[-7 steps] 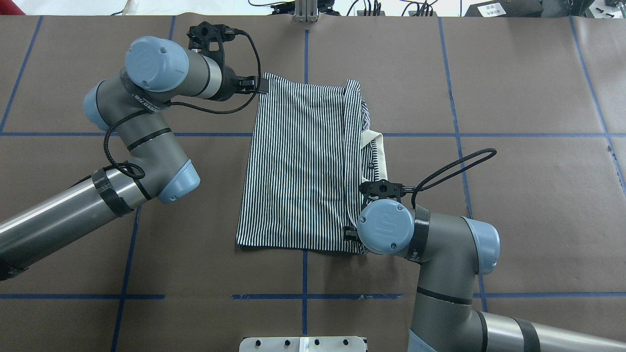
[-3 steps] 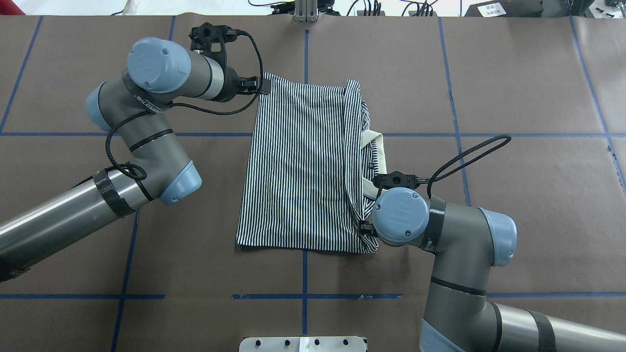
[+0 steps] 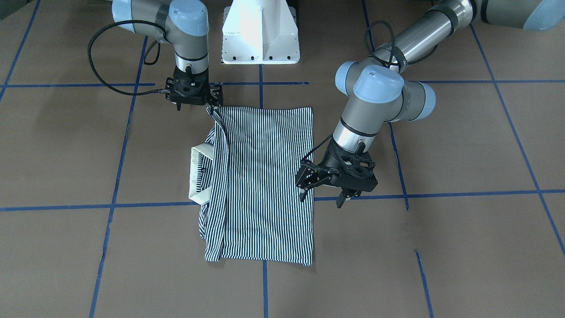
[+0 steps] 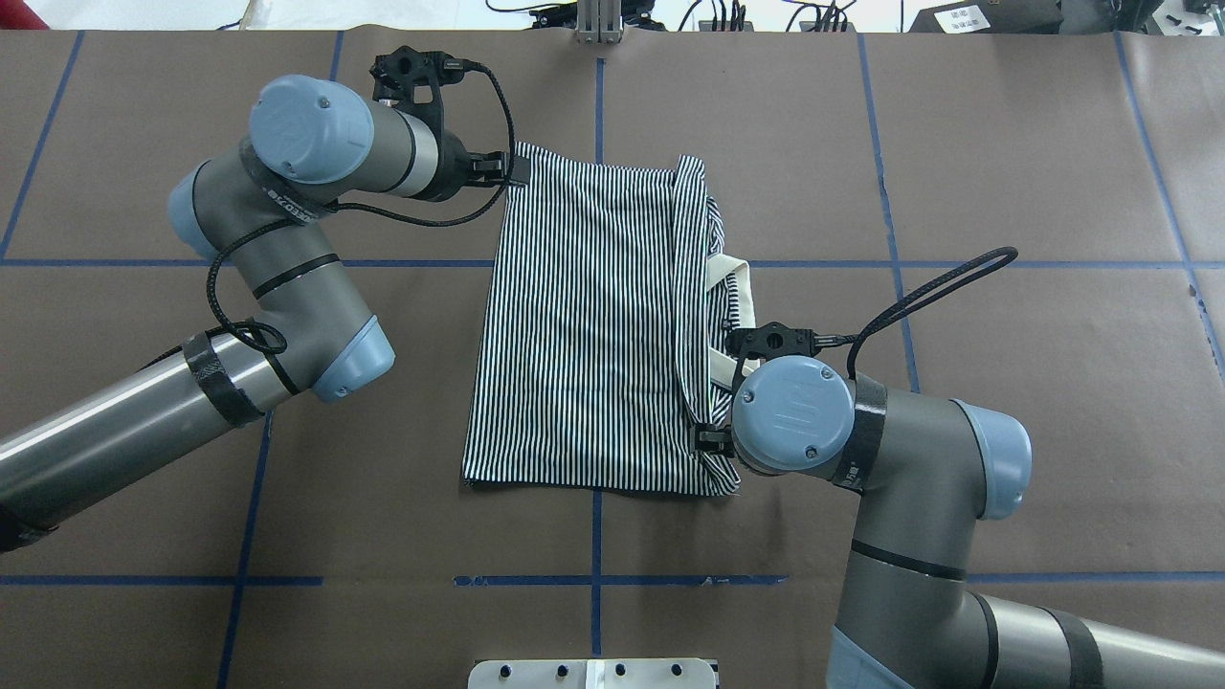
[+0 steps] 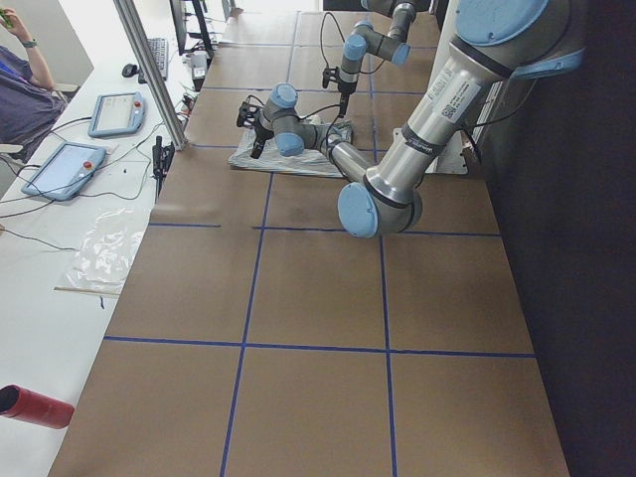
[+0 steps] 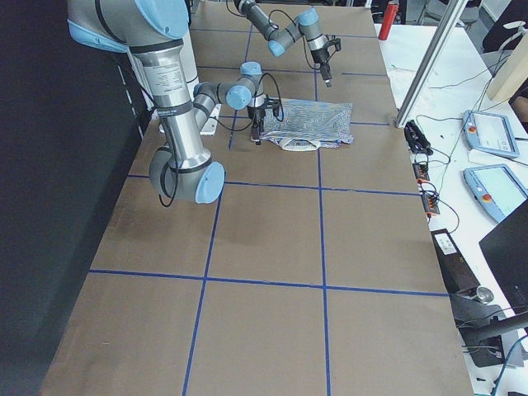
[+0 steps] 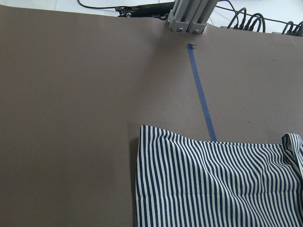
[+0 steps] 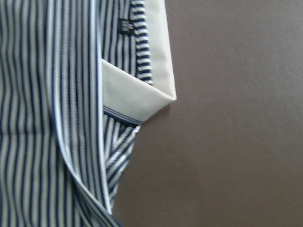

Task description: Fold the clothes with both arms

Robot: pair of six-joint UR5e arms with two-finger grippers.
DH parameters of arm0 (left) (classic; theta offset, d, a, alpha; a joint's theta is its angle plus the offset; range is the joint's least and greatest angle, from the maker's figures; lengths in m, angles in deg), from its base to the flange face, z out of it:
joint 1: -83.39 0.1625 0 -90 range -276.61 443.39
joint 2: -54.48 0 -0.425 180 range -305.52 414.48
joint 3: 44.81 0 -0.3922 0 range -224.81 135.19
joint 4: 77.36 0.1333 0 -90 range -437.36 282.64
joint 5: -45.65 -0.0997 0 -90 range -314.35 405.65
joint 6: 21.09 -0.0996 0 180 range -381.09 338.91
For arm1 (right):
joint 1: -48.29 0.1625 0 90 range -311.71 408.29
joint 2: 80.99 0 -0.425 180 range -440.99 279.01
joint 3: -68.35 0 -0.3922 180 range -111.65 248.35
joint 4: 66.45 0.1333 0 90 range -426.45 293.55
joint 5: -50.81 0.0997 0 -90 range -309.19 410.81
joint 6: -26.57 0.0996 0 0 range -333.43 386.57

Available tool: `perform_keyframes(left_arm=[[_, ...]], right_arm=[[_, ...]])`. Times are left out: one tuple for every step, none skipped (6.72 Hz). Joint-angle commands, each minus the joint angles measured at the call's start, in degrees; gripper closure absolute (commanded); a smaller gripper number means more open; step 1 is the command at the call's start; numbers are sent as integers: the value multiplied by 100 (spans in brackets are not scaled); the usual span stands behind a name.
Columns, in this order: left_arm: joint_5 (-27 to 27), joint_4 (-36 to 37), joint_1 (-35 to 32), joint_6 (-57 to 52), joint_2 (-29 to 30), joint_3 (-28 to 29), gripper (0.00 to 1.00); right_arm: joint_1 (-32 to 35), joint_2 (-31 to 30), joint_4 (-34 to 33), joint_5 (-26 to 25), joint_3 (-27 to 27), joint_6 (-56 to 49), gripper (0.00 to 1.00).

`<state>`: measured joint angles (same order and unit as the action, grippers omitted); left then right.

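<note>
shirt [image 4: 584,325] on seemingly paper-covered table [image 4: 1005,144], pedestal [image 3: 260,31] near

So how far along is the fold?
Done: polo shirt lies folded to a rectangle, collar poking out. In hand: right end effector open over a near corner; left end effector open over a far corner. Left: probably further folds.
</note>
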<state>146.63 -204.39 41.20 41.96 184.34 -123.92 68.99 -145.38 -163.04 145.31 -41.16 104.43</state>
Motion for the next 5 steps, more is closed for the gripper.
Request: perform_keyframes(left_arm=[[0,-6,1,-12,-5,0,0],[0,-6,1,-12,-14,0,0],[0,-6,1,-4,-14,0,0],[0,-6,1,-3,-22,9,0],[0,-6,1,-3,-23,18,0]], right_arm=[[4,84,911,-256,297,-104,2],[4,84,1061,-291,351,-287,16],[4,84,1237,-301,395,-385,24],[4,67,1473,-292,508,-386,31],[-14,67,1676,-292,640,-386,42]])
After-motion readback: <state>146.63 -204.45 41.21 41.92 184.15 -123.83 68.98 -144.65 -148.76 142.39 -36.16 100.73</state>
